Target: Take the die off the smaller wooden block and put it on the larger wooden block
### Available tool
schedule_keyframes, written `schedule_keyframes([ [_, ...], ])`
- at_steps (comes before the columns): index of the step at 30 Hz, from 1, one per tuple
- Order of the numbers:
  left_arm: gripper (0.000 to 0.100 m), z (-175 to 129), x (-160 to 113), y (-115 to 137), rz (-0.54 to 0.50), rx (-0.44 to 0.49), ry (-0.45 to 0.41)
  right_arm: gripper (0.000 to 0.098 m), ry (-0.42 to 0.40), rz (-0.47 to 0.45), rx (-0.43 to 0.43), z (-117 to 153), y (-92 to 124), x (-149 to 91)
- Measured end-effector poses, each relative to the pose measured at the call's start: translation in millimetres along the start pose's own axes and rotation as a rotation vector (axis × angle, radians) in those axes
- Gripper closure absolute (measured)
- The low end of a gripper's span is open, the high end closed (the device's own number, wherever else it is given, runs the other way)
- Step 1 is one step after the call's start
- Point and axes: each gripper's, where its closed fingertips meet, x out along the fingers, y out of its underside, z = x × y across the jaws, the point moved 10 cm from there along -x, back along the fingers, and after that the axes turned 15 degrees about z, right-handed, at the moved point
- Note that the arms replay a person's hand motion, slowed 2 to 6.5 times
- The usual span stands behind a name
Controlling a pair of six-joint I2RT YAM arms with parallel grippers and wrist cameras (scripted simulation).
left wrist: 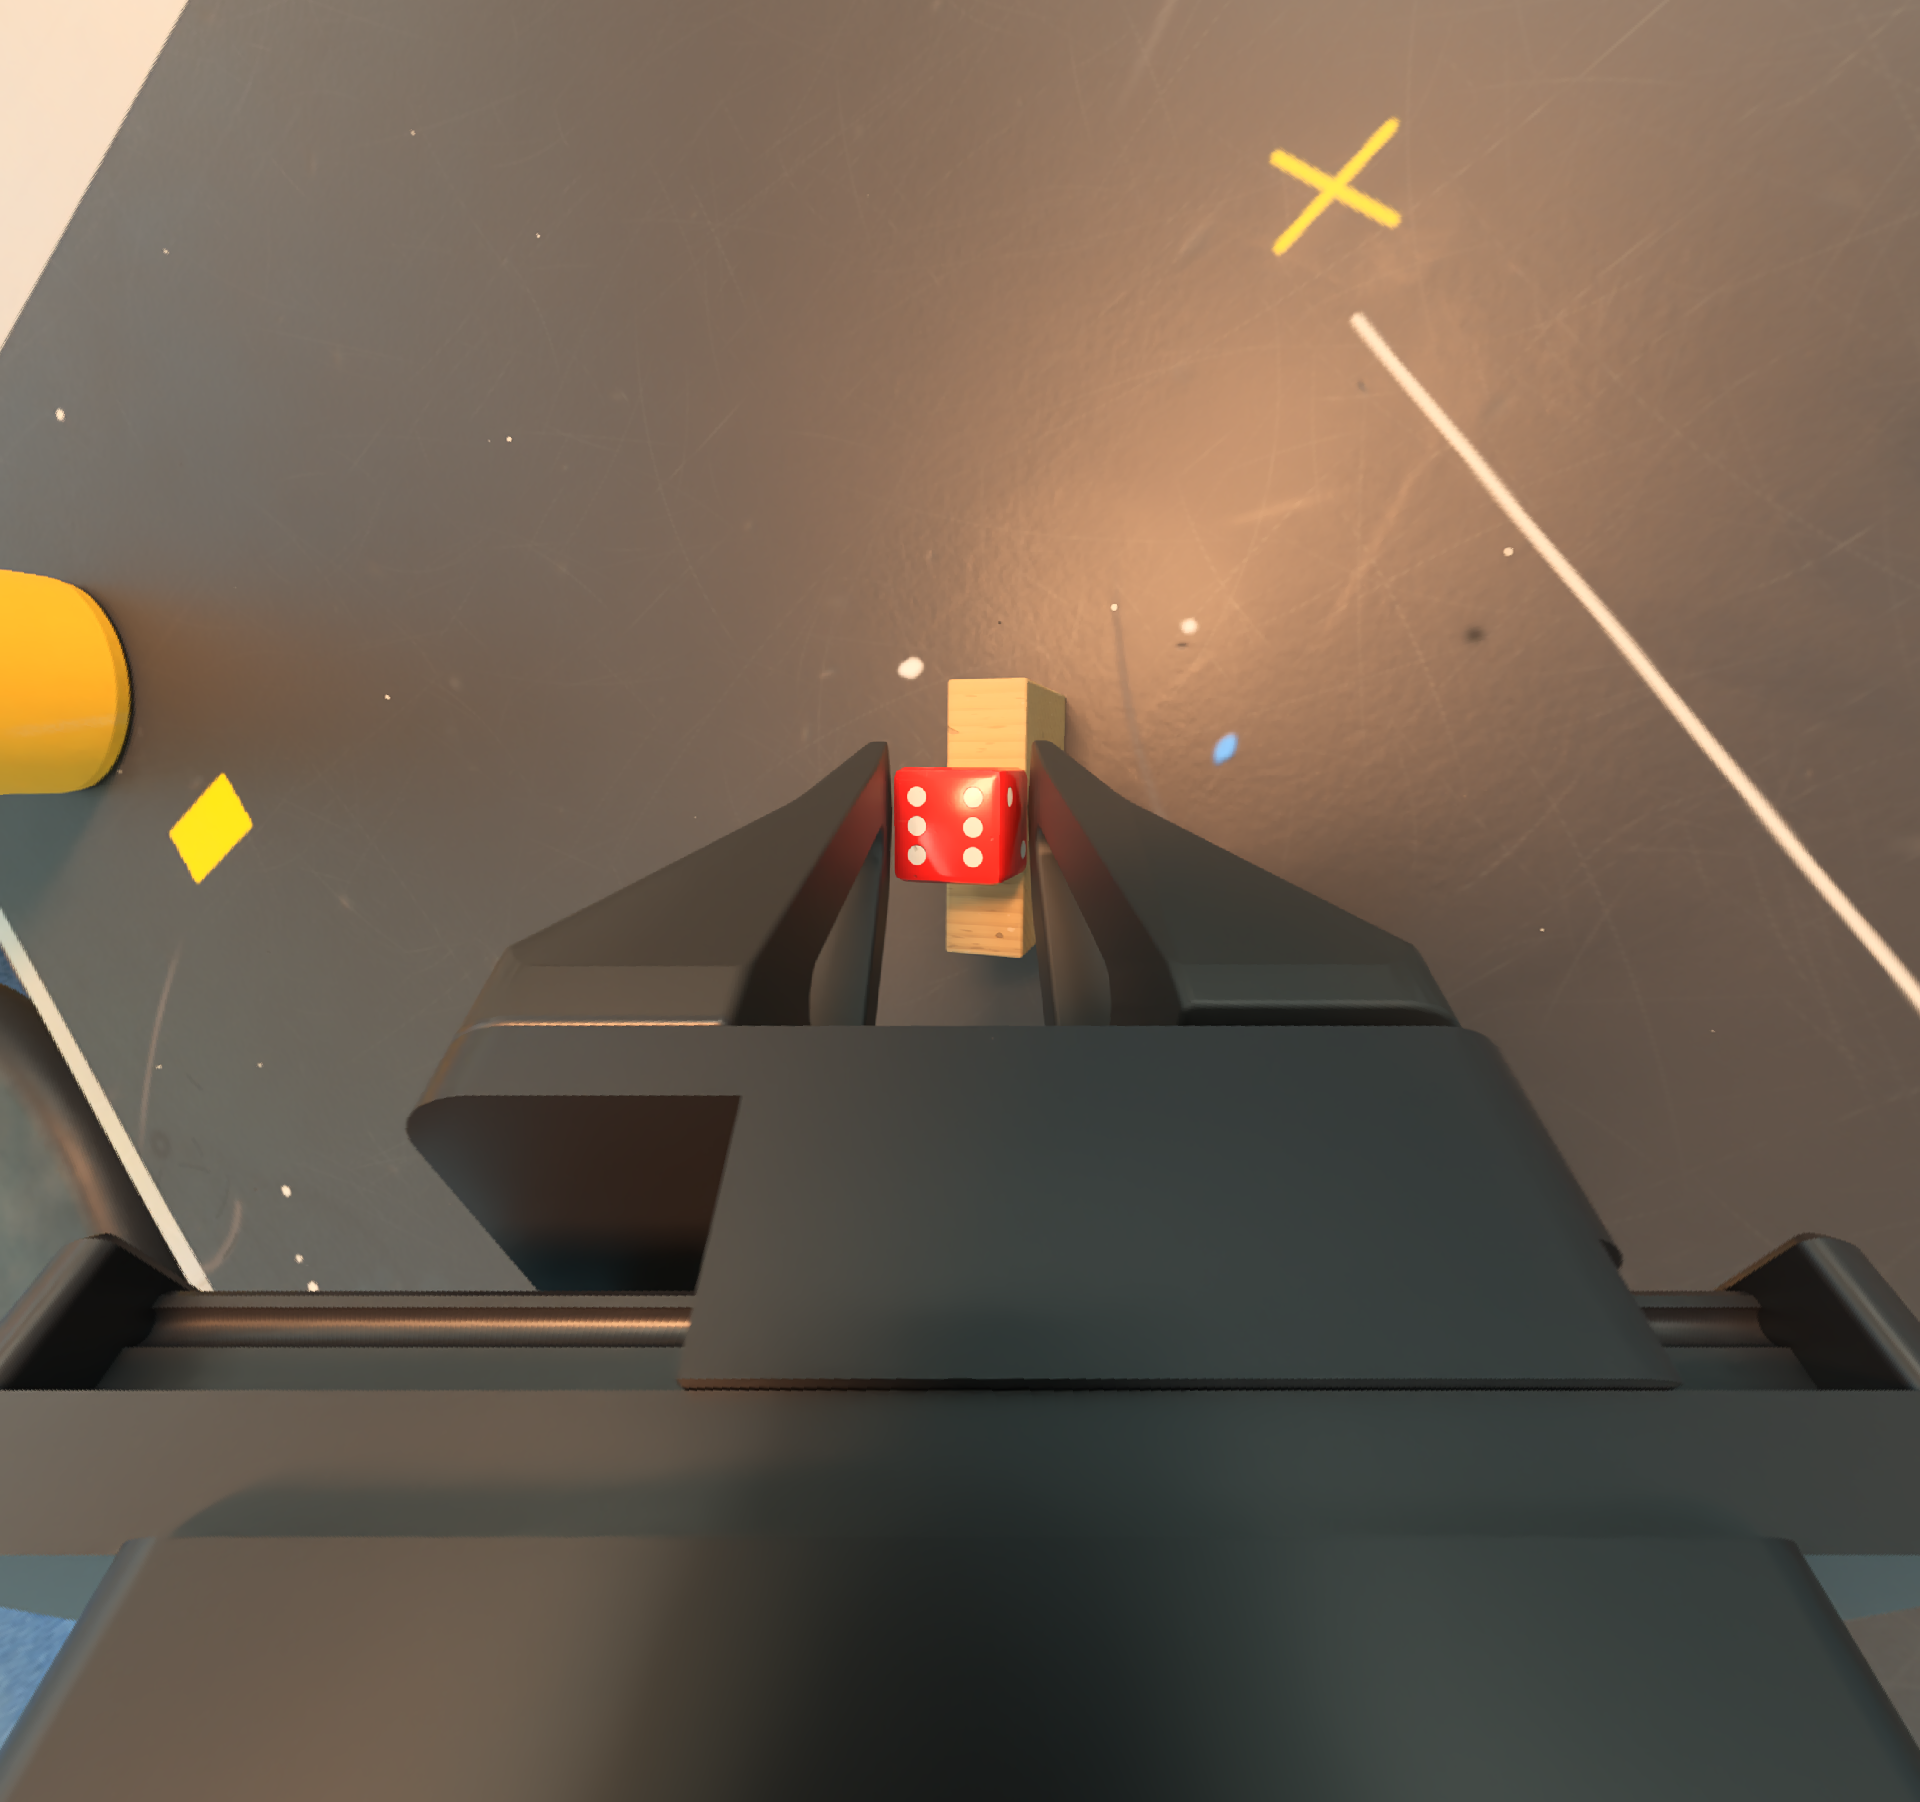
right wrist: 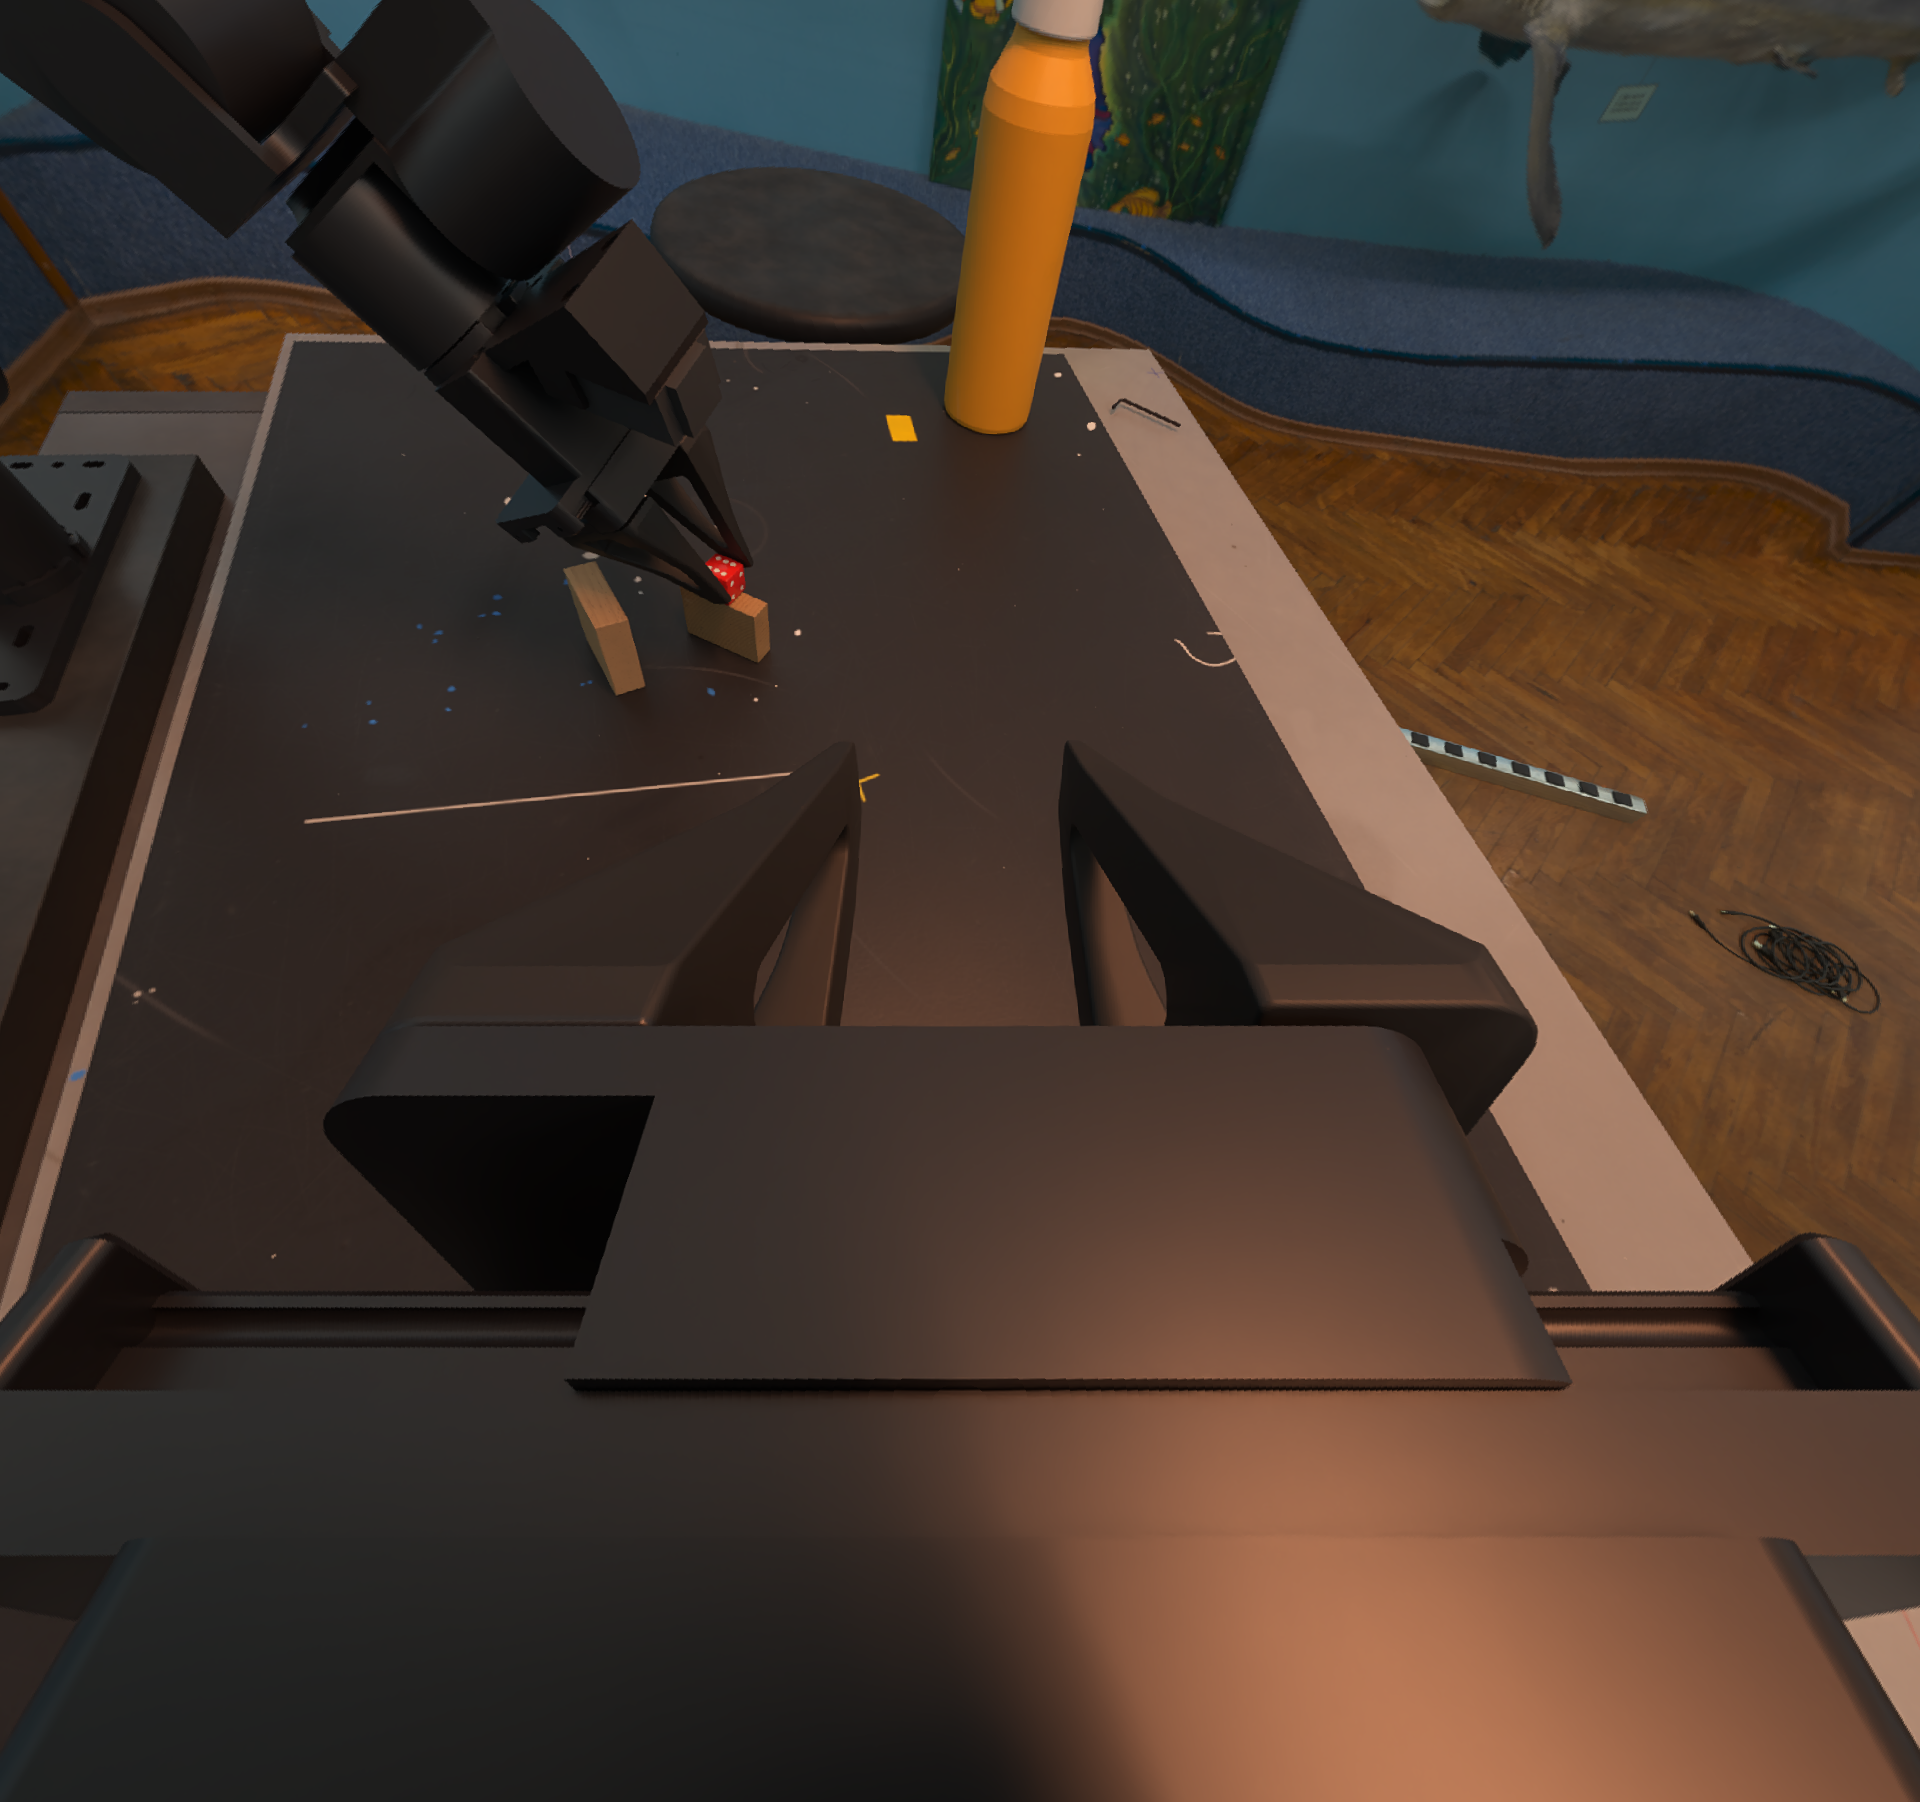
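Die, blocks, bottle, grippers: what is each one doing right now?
Red die: on the smaller block, six up, between the fingers.
Smaller wooden block: under the die.
Larger wooden block: bare, on the table.
Orange bottle: upright, capped.
Left gripper: around the die.
Right gripper: open, empty.

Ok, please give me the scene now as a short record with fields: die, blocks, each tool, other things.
die: small red cube with white dots, on the smaller block, between the left tool's fingers
smaller pale wooden block: under the die
larger pale wooden block: beside it, bare on top
left tool: closed around the die
right tool: open, holding nothing, apart from the blocks
tall orange bottle with white cap: upright at the far table edge
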Motion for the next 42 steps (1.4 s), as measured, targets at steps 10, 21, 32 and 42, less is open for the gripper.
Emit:
schedule_keyframes([
  [10,0.079,0.8,-11.0,3.2,-0.029,0.040,-0.039,0.0653,-0.021,-0.002,0.020,-1.4,2.3,3.0],
  [21,0.079,-11.7,-48.3,14.1,-0.072,0.272,0.027,0.0612,-0.013,0.006,0.022,-0.4,3.2,2.6],
  [32,0.079,-16.0,-68.0,21.0,0.018,0.442,0.099,0.0471,-0.008,0.015,0.018,0.5,2.1,3.3],
  [42,0.079,-13.0,-51.5,20.4,0.080,0.519,0.221,0.0471,-0.008,0.029,0.009,0.4,2.9,4.4],
])
